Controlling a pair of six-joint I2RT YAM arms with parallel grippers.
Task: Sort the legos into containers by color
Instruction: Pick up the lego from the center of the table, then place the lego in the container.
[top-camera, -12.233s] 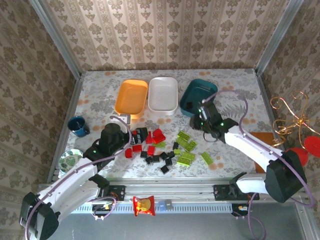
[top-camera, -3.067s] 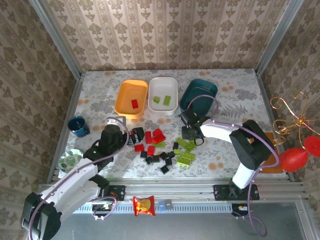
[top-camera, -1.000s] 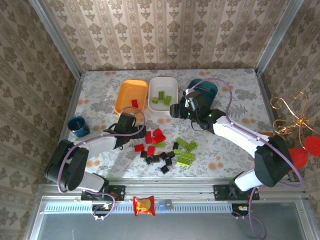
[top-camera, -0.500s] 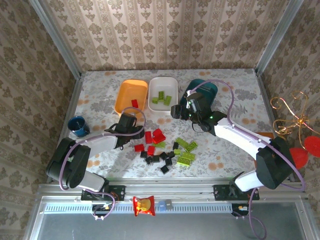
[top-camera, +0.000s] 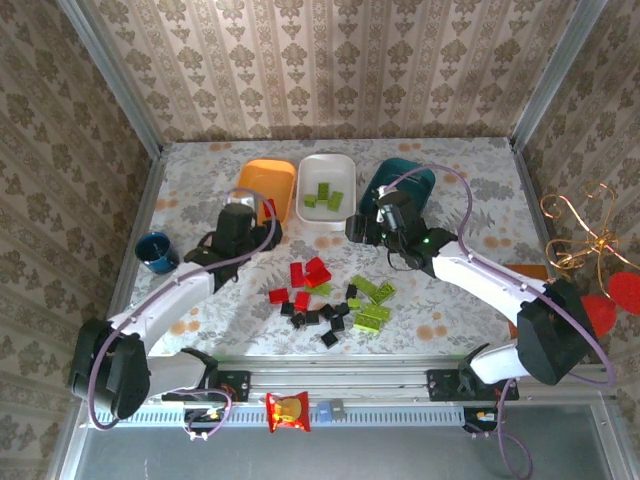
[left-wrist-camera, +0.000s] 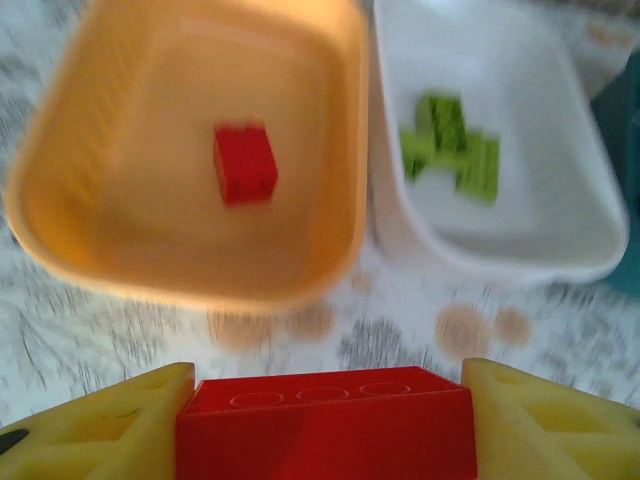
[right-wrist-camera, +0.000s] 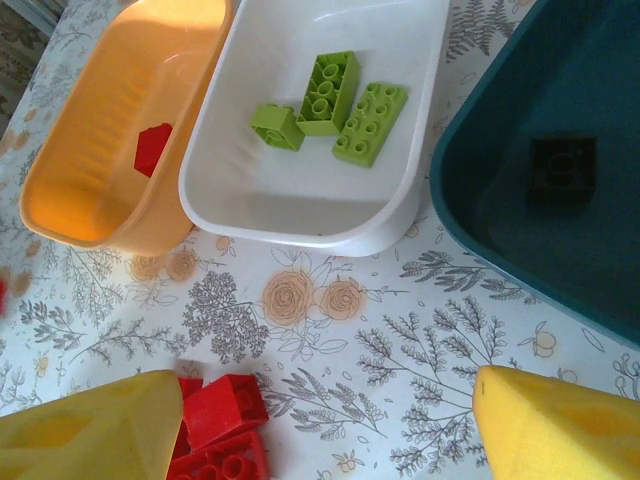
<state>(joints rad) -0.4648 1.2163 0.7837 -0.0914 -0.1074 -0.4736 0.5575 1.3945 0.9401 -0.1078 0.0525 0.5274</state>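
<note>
Flower-patterned tabletop (top-camera: 470, 300) under both arms, three trays lined up along the far side. My left gripper (left-wrist-camera: 325, 445) is pinching a long red brick (left-wrist-camera: 325, 420) crosswise between its yellow fingers (left-wrist-camera: 100, 425), and it hangs just short of the near wall of the orange tray (left-wrist-camera: 350, 150). One small red block (left-wrist-camera: 245, 165) lies in that tray. My right gripper (right-wrist-camera: 328, 400) is spread wide with nothing between its fingers, hovering near the front of the white tray (right-wrist-camera: 300, 215), which holds three green bricks (right-wrist-camera: 328, 90). The teal tray (right-wrist-camera: 480, 200) beside it has a single black brick (right-wrist-camera: 562, 165).

I read this as the carry step of a red placement — grasp made, drop not yet done. Next I would bring the left arm forward until the brick is clear over the orange floor, then part the fingers.

Plenty remains: the loose pile (top-camera: 320, 300) of red, green and black pieces sits between the arms, so the right arm could go back for another green one.
</note>
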